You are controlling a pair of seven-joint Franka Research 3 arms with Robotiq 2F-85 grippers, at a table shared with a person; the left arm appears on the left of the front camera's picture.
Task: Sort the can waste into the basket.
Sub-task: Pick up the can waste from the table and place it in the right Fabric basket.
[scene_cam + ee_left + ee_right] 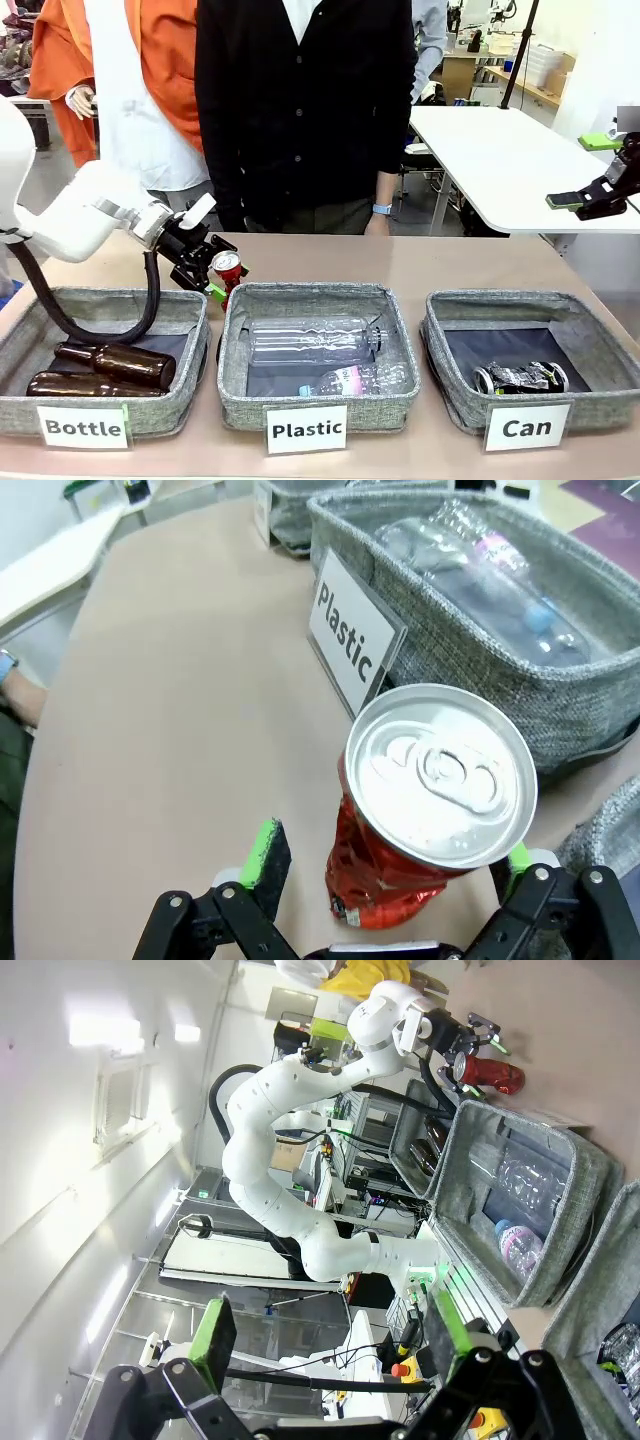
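A: Left hand (214, 272), state?
B: Spread wide, low over the bench (420, 262) behind the gap between the "Bottle" basket (110, 310) and the "Plastic" basket (310, 295). The red can (227, 269) stands upright between its fingers. In the left wrist view one green pad (265, 852) stands clear of the can's side; the other is mostly hidden behind the can, so contact there I cannot tell. Not clamped.

A: The can itself?
B: Silver top up, red body dented, base on the bench just beside the "Plastic" card (350, 632).

A: Right hand?
B: Right hand (590, 200) raised at the far right, well above the bench, fingers wide apart with nothing between them.

A: Second can?
B: Crushed black and silver can (521, 377) lies on its side on the dark floor of the "Can" basket (450, 330), near the front wall.

A: Other contents?
B: Two brown bottles (115, 365) lying in the "Bottle" basket, clear plastic bottles (315, 342) in the middle one. A person (300, 110) stands at the far edge.
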